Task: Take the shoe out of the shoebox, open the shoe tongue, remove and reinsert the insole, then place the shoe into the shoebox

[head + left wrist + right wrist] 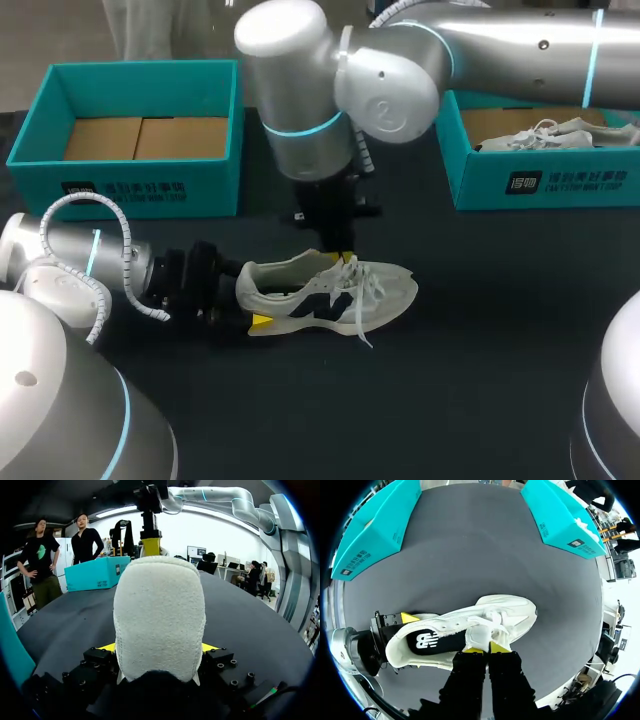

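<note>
Left claw [158, 647] is clamped on the heel of the shoe [330, 290], one yellow tip on each side, low near the sole. It pins the shoe upright on the table [480, 350].

Empty box [130, 185] is well behind the shoe, off its heel end.

The shoe is out of the box on its sole, heel toward the left arm. Laces are loose and trail in front of its toe half.

Right claw [486, 649] comes straight down over the middle of the shoe. Its tips are close together, pinched on the top edge of the tongue [480, 635]. The dark insole [427, 642] shows in the opening between tongue and heel.

Second box [540, 185], with another shoe in it, is behind the shoe and off its toe end.

Handling, my read:
- The shoe is light with a soft, floppy upper, and only the sole and heel cup are stiff. Keep the heel as the anchor.
- The tongue is thin and padded, so it could slip if pulled fast.
- The insole is a limp foam sheet. Pinch it at the heel edge and peel it out.
- The laces could snag the tips.
</note>
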Available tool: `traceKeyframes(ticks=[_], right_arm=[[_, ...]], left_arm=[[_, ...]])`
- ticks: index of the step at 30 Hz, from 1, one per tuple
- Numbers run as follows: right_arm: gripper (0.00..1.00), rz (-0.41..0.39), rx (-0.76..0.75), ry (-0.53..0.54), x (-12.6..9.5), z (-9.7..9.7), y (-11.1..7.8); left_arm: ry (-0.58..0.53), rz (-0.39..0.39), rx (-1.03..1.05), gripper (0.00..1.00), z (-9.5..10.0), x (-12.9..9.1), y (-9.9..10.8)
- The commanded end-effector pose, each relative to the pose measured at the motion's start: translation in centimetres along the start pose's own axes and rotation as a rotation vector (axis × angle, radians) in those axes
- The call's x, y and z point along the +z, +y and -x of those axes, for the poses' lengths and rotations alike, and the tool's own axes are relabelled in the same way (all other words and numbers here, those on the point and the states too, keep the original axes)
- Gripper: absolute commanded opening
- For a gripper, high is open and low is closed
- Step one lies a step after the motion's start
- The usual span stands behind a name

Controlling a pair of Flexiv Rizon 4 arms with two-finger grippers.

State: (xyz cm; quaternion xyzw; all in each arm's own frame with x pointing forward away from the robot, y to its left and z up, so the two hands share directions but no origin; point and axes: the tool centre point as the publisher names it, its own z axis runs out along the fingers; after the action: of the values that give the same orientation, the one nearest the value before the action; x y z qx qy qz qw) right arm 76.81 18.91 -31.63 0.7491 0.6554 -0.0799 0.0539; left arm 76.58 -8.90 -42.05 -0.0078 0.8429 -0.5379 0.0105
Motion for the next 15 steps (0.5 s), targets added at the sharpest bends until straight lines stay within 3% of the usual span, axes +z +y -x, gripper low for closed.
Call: traceKeyframes(ticks=[1,7,15], right_arm=[[0.00,0.002,0.018,0.091,0.1,2.6,0.0],[0.00,-0.022,0.066,0.033,0.2,4.8,0.2],[0.00,-0.069,0.082,-0.104,1.3,5.8,0.7]], left_arm=[[-0.001,0.005,0.000,0.00,0.1,0.1,0.1],[-0.001,0.005,0.000,0.00,0.1,0.1,0.1],[-0.001,0.005,0.000,0.00,0.1,0.1,0.1]])
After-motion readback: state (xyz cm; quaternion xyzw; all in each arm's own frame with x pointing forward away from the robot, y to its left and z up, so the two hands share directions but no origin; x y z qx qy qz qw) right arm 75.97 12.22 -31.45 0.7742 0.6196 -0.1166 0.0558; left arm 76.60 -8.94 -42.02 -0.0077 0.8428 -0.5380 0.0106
